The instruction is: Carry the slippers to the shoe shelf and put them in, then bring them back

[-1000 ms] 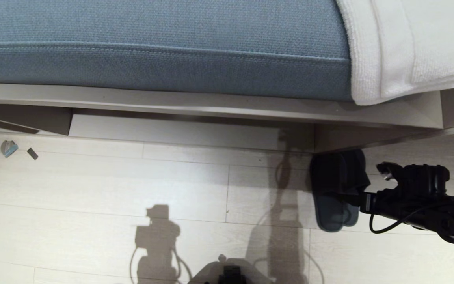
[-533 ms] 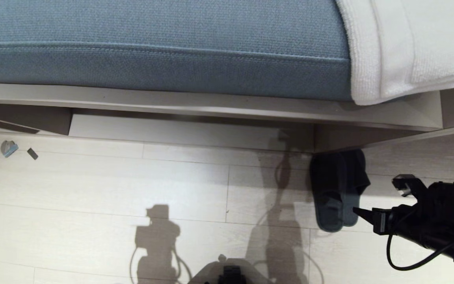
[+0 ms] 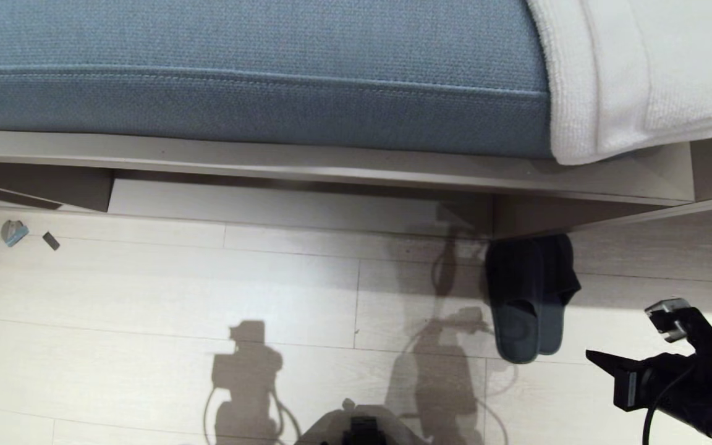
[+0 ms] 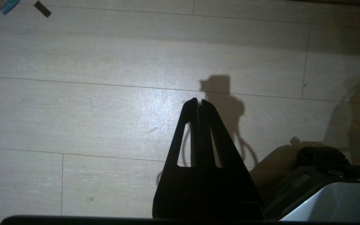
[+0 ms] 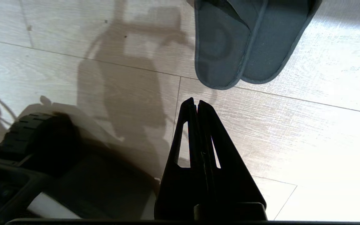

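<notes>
On the pale plank floor (image 3: pixel 207 290), right of centre in your head view, the slippers (image 3: pixel 528 303) lie as a pair, one partly overlapping the other, toe ends tucked just under the taupe edge of the low built-in unit (image 3: pixel 393 173) and heels pointing back toward you. That reads as a set-down spot at the foot of the furniture, but you cannot tell from these views whether the dark recess behind them is the shoe shelf itself. Your right gripper (image 5: pixel 195 101) hangs clear of them, just short of the heels in the right wrist view, fingers pressed together on nothing; in the head view it sits low at the right edge, well apart from the pair. Judgement: a release stance, with the slippers left standing on their own. Your left gripper (image 4: pixel 198 100) is parked over bare floor, fingers likewise pressed together and empty. Slippers: dark charcoal, matte, soft-looking, open-backed, with a thin stitched rim around each sole; the wide toe bands are largely in shadow under the unit. A blue cushion (image 3: pixel 238 68) and a white towel (image 3: pixel 628 68) rest on top of the unit. Expect the soft soles to flex when pinched.
</notes>
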